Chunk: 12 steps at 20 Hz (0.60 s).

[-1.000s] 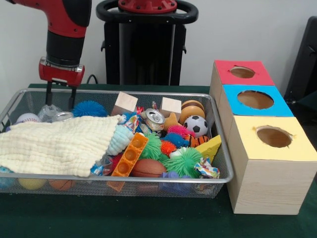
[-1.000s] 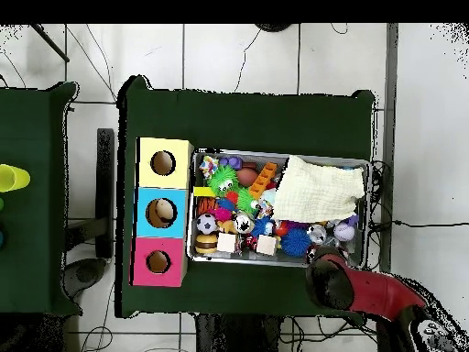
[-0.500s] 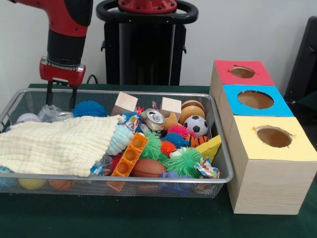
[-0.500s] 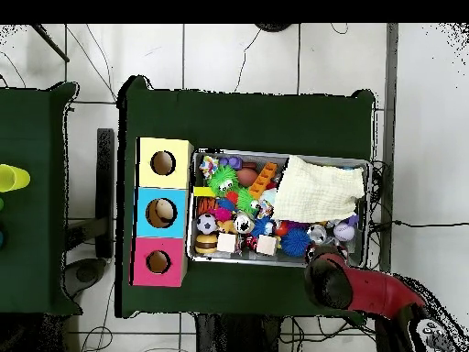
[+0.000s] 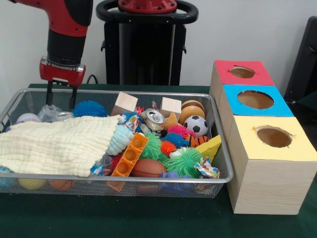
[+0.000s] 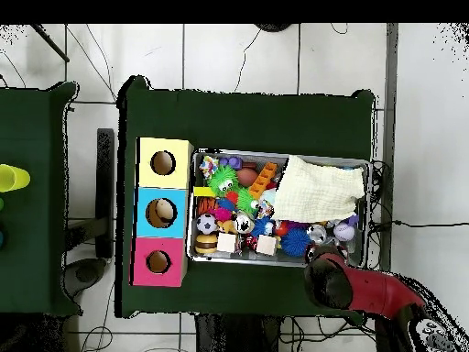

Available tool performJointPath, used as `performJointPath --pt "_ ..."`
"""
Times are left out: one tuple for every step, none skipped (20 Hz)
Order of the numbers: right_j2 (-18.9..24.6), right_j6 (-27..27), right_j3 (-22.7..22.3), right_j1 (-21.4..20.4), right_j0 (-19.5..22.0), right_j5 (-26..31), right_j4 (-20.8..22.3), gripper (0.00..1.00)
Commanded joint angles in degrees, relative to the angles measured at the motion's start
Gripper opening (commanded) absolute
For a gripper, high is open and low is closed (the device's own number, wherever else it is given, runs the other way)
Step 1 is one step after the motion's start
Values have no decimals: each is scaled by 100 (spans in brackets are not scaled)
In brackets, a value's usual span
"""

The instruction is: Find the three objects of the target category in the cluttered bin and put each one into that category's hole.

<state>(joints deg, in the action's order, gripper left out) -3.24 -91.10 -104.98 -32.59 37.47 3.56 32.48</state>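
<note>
Front view: tool (image 5: 61, 97) hanging spread and empty at the wire bin's (image 5: 224, 157) far-left corner.
Crushed soda can (image 5: 62, 116) is lying just below it, beside the cream cloth (image 5: 59, 144); another can (image 5: 154, 118) is sitting mid-bin.

The red and black arm (image 5: 67, 29) comes straight down from the top left of the front view, wrist vertical. Its gripper (image 5: 61, 95) points downward, two dark fingers (image 5: 49, 94) parted with a clear gap between them, nothing held. From overhead, the arm's red bulk hides the gripper.
</note>
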Motion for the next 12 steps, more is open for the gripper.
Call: performJointPath --pt "384 -483 407 186 -34 12 62 100" --pt "379 -501 410 214 -37 -7 55 100" --pt "376 -509 415 223 -43 -17 52 100" --pt "370 -523 422 251 -46 -41 50 100" --pt "370 -525 423 256 -43 -47 51 100" --pt "364 -538 426 278 -46 -77 53 100" --pt "368 -536 424 282 -37 -84 57 100" --pt "366 -550 433 316 -38 -109 55 100" --pt "358 -558 437 344 -35 -134 59 100" --pt "346 -577 435 369 -40 -164 56 100" --pt "334 -597 433 394 -45 -195 54 100" --pt "314 -623 423 414 -57 -235 49 100"
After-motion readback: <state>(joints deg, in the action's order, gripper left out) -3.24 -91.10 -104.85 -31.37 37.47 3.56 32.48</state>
